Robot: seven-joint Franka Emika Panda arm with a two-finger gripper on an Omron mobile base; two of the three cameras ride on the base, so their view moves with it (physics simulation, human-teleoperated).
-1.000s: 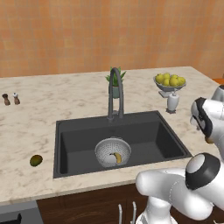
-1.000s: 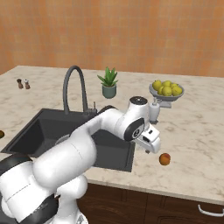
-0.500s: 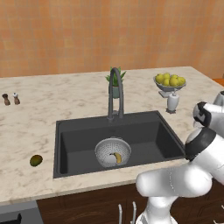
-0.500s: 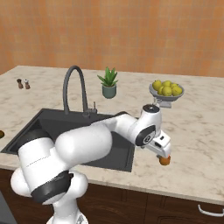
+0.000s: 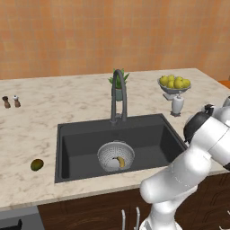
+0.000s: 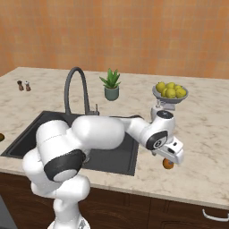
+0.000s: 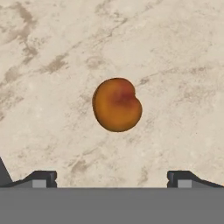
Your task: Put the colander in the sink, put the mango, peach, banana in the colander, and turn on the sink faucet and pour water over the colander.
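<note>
The colander point(image 5: 116, 157) sits in the sink point(image 5: 76, 148), towards its front, with the banana point(image 5: 120, 161) inside it. The sink faucet point(image 5: 118, 96) stands behind the basin, a potted plant point(image 6: 111, 84) just behind it. The mango point(image 5: 37, 165) lies on the counter point(image 5: 54, 103) left of the sink. The peach point(image 7: 116, 105) lies on the counter right of the sink, directly under the gripper point(image 6: 171, 155). A fruit bowl point(image 5: 174, 84) stands behind on the right.

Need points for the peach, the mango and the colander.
peach point(image 7: 117, 105): hand view, middle of its orange skin.
mango point(image 5: 37, 165): left base view, middle of the fruit, on the counter left of the sink.
colander point(image 5: 108, 153): left base view, perforated inner wall beside the banana.
</note>
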